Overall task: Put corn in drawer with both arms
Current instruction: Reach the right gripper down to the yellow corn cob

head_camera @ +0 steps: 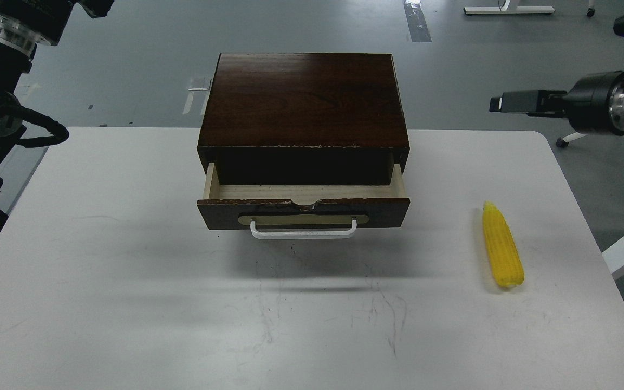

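Grey floor surrounds a white table (128, 260). On its right side lies the corn (501, 246), long axis running near-to-far, well right of the partly open drawer (304, 211). Beyond it hovers the right pincer (499, 102), far nearer than the left; its gap I cannot tell.

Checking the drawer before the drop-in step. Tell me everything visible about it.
The drawer has a dark brown wooden front, chipped along its top edge, with a white bar handle on a brass-coloured plate. Its inside is pale wood and looks empty. It is pulled partly out of the dark wooden box, facing the camera, above the white table. Nothing else touches it.
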{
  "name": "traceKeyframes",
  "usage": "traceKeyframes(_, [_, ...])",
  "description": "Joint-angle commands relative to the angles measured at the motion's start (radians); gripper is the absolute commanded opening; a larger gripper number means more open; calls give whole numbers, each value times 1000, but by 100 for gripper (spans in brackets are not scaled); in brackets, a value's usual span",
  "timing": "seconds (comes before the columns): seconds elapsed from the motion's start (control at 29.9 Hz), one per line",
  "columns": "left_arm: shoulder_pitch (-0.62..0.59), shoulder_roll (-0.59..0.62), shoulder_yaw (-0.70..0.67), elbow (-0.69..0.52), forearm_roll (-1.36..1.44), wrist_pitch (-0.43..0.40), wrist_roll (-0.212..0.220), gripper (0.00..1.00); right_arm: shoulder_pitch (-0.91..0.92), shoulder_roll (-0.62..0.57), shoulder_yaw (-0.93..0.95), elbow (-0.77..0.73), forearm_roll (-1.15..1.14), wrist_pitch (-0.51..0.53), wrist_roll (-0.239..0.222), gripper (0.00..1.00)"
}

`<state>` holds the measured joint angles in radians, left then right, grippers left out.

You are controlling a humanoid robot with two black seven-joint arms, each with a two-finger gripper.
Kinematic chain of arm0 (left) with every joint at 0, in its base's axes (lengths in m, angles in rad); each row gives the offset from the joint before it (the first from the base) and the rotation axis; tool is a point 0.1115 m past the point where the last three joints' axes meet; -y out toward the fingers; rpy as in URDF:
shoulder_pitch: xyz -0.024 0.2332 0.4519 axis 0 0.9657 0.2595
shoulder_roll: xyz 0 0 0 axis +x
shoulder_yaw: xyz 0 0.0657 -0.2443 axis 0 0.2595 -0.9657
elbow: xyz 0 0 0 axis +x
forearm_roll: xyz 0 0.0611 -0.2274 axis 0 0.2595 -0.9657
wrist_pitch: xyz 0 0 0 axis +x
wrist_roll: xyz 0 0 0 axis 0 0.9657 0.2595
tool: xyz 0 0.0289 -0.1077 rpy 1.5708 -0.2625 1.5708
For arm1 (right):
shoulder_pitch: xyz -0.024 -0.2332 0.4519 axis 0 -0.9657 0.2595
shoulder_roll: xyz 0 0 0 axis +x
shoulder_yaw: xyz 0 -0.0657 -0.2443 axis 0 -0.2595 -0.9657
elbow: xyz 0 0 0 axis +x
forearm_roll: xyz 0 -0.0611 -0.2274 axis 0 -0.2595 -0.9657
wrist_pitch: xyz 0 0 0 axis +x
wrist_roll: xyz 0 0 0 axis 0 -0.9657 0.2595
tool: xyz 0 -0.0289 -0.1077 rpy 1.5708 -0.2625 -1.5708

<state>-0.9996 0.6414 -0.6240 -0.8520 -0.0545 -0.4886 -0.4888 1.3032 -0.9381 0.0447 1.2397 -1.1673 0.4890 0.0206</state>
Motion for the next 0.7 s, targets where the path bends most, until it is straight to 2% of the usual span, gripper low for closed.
traceKeyframes(0.0, [1, 3, 0, 7, -1, 0, 0, 98, -76, 1, -9, 24, -17, 0, -91, 100])
traceKeyframes(0.1, [10, 1, 0, 28, -4, 0, 0, 98, -128, 7, -11, 23, -17, 0, -120, 100])
traceKeyframes(0.27, [30, -3, 0, 64, -30, 0, 0, 98, -214, 22, -12, 20, -26, 0, -122, 100])
traceKeyframes(0.43, [46, -2, 0, 67, -31, 0, 0, 98, -271, 91, -16, 11, -40, 0, -129, 100])
traceKeyframes(0.67, [47, 0, -2, 67, -33, 0, 0, 98, -308, 116, -17, -42, -68, 0, -136, 92])
